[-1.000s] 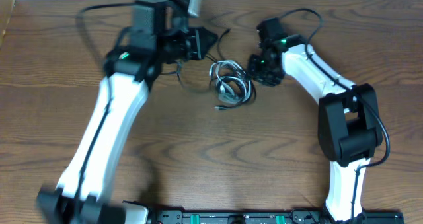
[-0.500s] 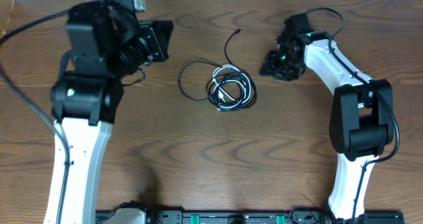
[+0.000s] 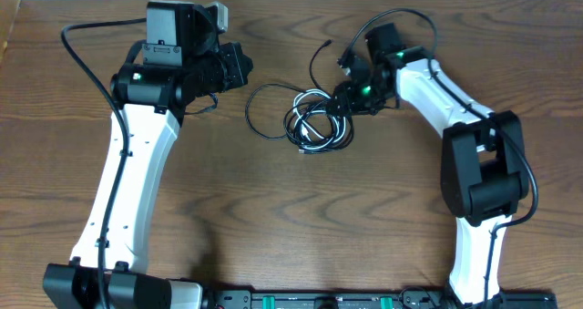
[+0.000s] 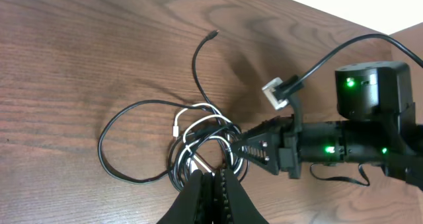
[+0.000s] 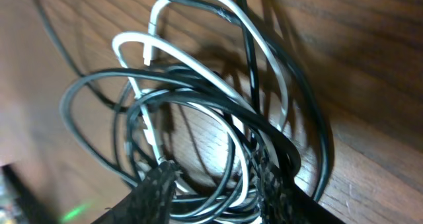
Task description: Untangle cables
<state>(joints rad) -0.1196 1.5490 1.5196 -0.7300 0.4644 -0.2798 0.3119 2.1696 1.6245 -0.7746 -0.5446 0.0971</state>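
Observation:
A thin black cable (image 3: 264, 118) and a shorter white cable (image 3: 314, 118) lie tangled in a coil at the table's middle back. The black cable has a wide loop to the left and a loose plug end (image 3: 326, 45) running up. In the left wrist view the white cable (image 4: 198, 128) sits inside the black loops (image 4: 109, 154). My right gripper (image 3: 339, 101) is open, its fingers (image 5: 215, 174) down over the coil's right side with black (image 5: 99, 85) and white (image 5: 264, 52) strands between them. My left gripper (image 3: 239, 67) is shut and empty, held above and left of the coil (image 4: 213, 178).
The brown wooden table (image 3: 291, 227) carries only the cables. Thick black robot wires run behind both arms (image 3: 86, 49). The arm bases and a black rail sit at the front edge (image 3: 319, 300). The table's back edge meets a white wall.
My right gripper has moved left from beside the coil onto its right edge. My left arm has shifted a little and turned, staying away from the coil.

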